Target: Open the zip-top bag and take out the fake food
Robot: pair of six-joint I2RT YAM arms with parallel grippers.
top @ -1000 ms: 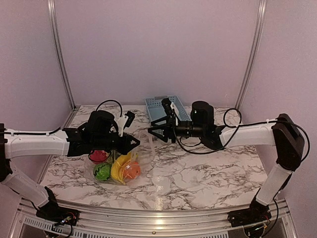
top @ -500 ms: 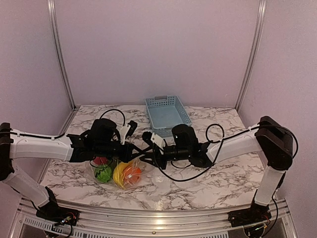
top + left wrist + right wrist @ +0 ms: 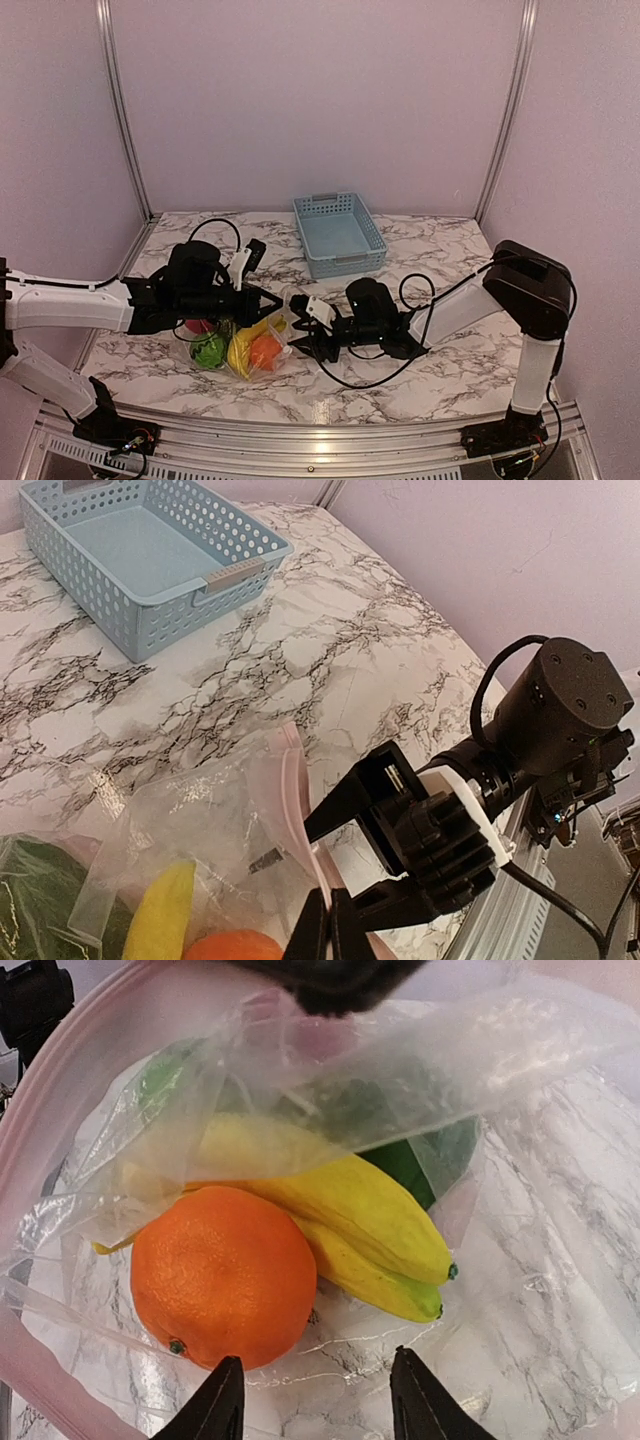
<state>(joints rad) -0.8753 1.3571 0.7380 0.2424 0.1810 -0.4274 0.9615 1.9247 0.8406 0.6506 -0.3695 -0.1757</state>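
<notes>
Left pincer (image 3: pixel 326 920) clamped on bag (image 3: pixel 190 810) rim. Right pincer (image 3: pixel 316 1360) spread wide; orange (image 3: pixel 222 1275), banana (image 3: pixel 370 1220) just ahead, green piece (image 3: pixel 420 1165) mostly hidden by bag folds.

The zip-top bag (image 3: pixel 400 1050) blurs the green vegetable (image 3: pixel 420 1165) behind its fold.

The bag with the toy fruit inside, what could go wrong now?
The left fingers pinch only the thin pinkish zip strip of the clear crinkly zip-top bag; it might slip free and the mouth could flop shut. The right fingers are open at the mouth, but loose plastic drapes over the yellow toy banana and round orange toy ball, so they may grab plastic instead of fruit.
</notes>
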